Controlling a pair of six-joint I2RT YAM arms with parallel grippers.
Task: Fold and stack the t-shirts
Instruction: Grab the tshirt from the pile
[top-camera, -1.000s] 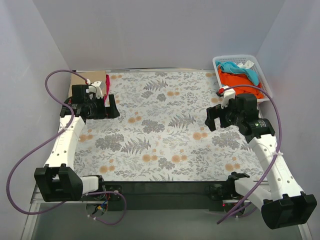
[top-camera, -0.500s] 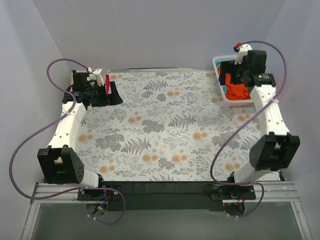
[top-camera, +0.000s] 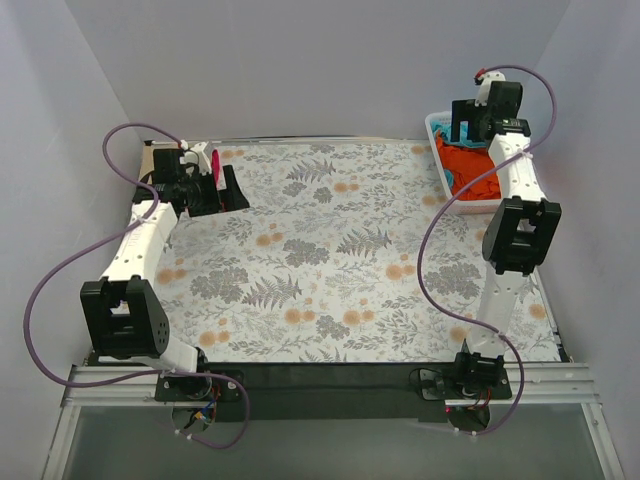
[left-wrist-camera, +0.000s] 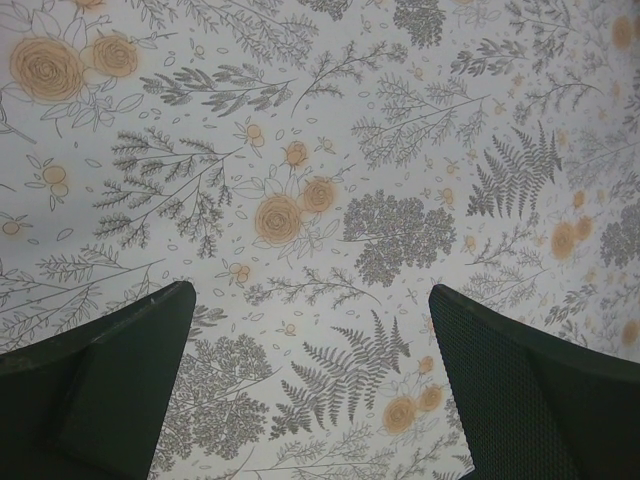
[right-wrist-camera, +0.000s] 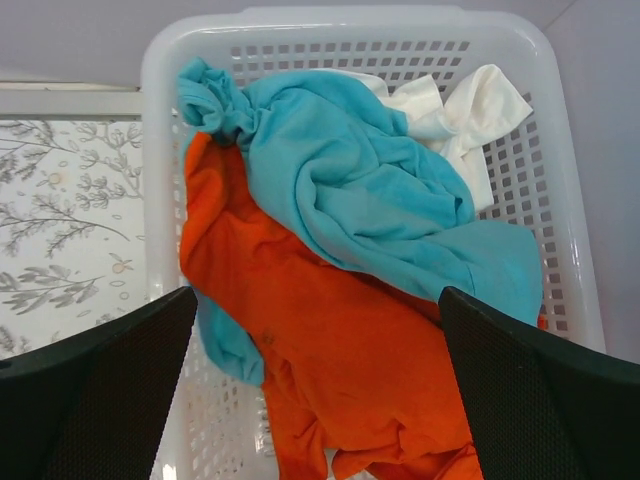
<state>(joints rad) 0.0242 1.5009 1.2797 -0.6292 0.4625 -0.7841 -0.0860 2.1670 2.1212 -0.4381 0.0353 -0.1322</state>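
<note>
In the right wrist view a white lattice basket (right-wrist-camera: 350, 25) holds a crumpled orange t-shirt (right-wrist-camera: 340, 340), a turquoise t-shirt (right-wrist-camera: 370, 190) draped over it, and a white t-shirt (right-wrist-camera: 470, 115) at the back right. My right gripper (right-wrist-camera: 315, 390) is open and empty, hovering above the orange shirt. In the top view it (top-camera: 465, 125) hangs over the basket (top-camera: 437, 160) at the back right. My left gripper (top-camera: 232, 192) is open and empty at the back left above the floral cloth (left-wrist-camera: 300, 210). A strip of magenta-red cloth (top-camera: 215, 163) shows just behind it.
The grey-and-orange floral table cloth (top-camera: 330, 260) covers the table. Walls close in at the back and both sides. The right arm's upright links (top-camera: 518, 235) stand along the right edge, the left arm (top-camera: 135, 260) along the left edge.
My right arm has swung from the mid-right of the table up and back to hover over the basket. My left gripper has shifted slightly further back and right.
</note>
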